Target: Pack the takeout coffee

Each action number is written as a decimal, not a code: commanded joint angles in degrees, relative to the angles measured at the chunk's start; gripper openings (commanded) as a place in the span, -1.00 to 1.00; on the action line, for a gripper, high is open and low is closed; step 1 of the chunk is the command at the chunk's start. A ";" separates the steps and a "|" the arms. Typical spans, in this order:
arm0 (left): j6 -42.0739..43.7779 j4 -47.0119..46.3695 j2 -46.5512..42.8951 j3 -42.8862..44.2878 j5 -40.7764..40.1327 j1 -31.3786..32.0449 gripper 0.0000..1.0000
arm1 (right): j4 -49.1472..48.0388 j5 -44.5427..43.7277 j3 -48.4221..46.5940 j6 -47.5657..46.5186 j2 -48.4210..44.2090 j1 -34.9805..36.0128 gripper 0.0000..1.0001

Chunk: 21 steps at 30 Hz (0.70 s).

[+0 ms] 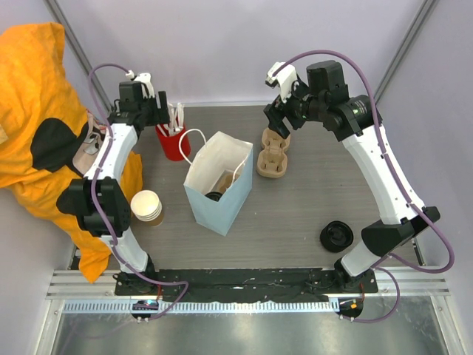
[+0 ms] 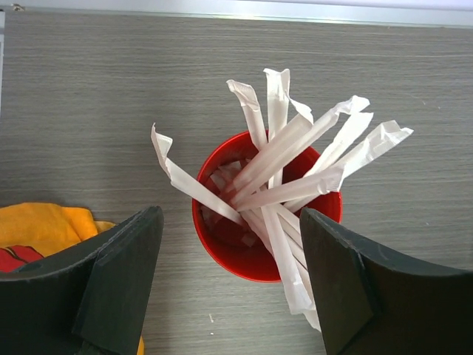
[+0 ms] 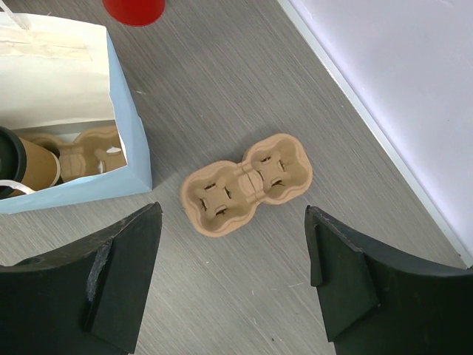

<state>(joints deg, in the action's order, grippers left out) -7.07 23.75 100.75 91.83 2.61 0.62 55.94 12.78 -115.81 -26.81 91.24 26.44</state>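
The takeout coffee (image 3: 33, 168), a brown cup with a black lid, lies inside the pale blue paper bag (image 3: 127, 151) next to a cardboard carrier. From above, its lid (image 1: 215, 196) shows in the mouth of the bag (image 1: 214, 211). My right gripper (image 3: 233, 274) hangs open over bare table, just short of a two-cup cardboard carrier (image 3: 246, 183) and right of the bag. My left gripper (image 2: 233, 285) is open above a red cup (image 2: 251, 255) full of wrapped straws (image 2: 295, 148). One straw hangs close to its right finger (image 2: 355, 288).
A stack of lidless paper cups (image 1: 147, 207) stands left of the bag. Loose black lids (image 1: 337, 237) lie at the front right. An orange cloth (image 1: 37, 111) fills the left side. The back wall runs close behind both grippers (image 1: 164, 117) (image 1: 277, 124).
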 commanded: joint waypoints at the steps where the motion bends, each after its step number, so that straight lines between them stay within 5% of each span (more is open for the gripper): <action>1: -0.22 -5.38 0.32 -0.34 -1.21 -0.36 0.56 | -1.28 1.02 -0.38 0.44 -0.36 -0.33 0.64; 16: -1.81 -9.95 2.26 -3.24 -0.15 -3.61 0.32 | -0.84 1.72 -1.70 0.62 1.75 -0.68 0.64; 21: -2.33 -11.61 3.40 -3.24 1.17 -3.61 0.10 | -0.75 1.64 -1.96 0.70 2.19 -0.68 0.64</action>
<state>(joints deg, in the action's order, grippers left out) -8.82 17.17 103.59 88.68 2.63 -2.81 56.03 13.65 -115.81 -26.76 93.58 26.02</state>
